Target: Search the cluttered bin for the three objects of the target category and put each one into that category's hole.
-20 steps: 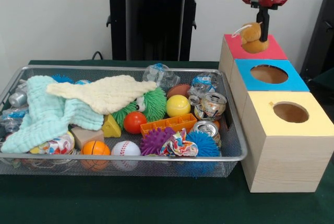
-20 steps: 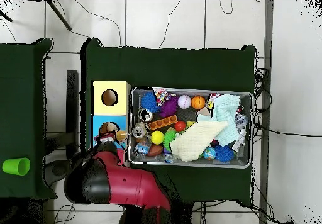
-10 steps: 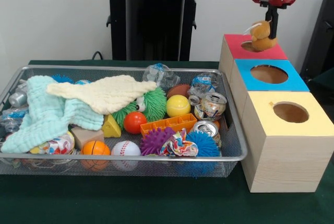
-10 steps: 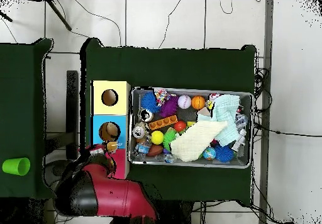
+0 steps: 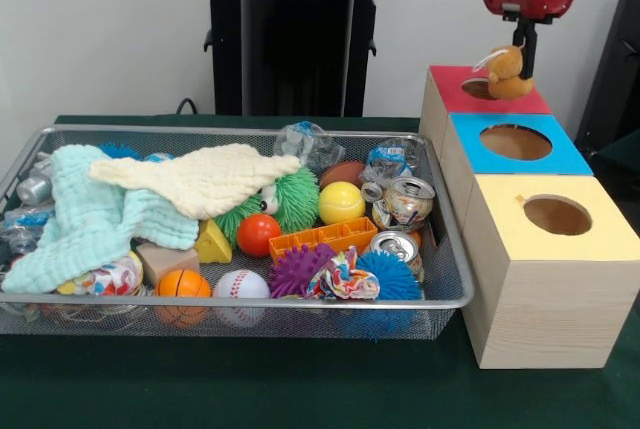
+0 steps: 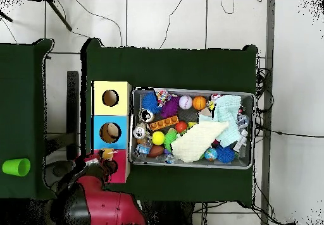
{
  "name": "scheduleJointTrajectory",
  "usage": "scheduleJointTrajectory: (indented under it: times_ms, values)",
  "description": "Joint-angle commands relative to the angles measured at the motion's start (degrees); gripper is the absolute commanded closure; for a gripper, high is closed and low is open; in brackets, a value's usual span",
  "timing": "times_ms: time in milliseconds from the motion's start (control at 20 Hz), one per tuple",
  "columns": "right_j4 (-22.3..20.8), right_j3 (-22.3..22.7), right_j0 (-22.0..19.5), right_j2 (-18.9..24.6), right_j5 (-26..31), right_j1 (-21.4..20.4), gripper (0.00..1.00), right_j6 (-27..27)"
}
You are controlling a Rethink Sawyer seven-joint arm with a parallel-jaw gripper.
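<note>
Gripper (image 5: 521,51) hangs over the red-topped box (image 5: 487,89), clenched on a small tan plush toy (image 5: 508,73). Toy sits just above the red box's hole (image 5: 478,88), at the hole's right edge; whether it touches the box top is hard to tell from the front view. Overhead view places the plush toy (image 6: 107,153) above the red-topped box (image 6: 118,169), with the red arm (image 6: 101,206) reaching in from below.

Blue-topped box (image 5: 515,144) stands just in front of the red box, touching it; yellow-topped box (image 5: 548,219) next in the row, farthest from the red box.

Wire mesh bin (image 5: 447,271) lies beside the box row, left of the red box. Inside it: cream cloth (image 5: 200,177) over pale green cloth (image 5: 88,219), yellow ball (image 5: 341,202), crushed cans (image 5: 405,201), blue spiky ball (image 5: 389,276), purple spiky ball (image 5: 297,269).
</note>
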Motion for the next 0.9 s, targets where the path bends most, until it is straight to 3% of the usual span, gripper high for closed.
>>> scheduleJointTrajectory:
  times_ms: [50,400,900]
  values:
    - [4.89,3.94,1.96,0.6,-5.73,3.18,1.0,14.22]
    - [6.32,6.41,3.78,0.95,-8.83,2.79,1.0,14.73]
    - [-0.32,13.81,-3.45,4.01,-12.72,-1.25,1.0,14.46]
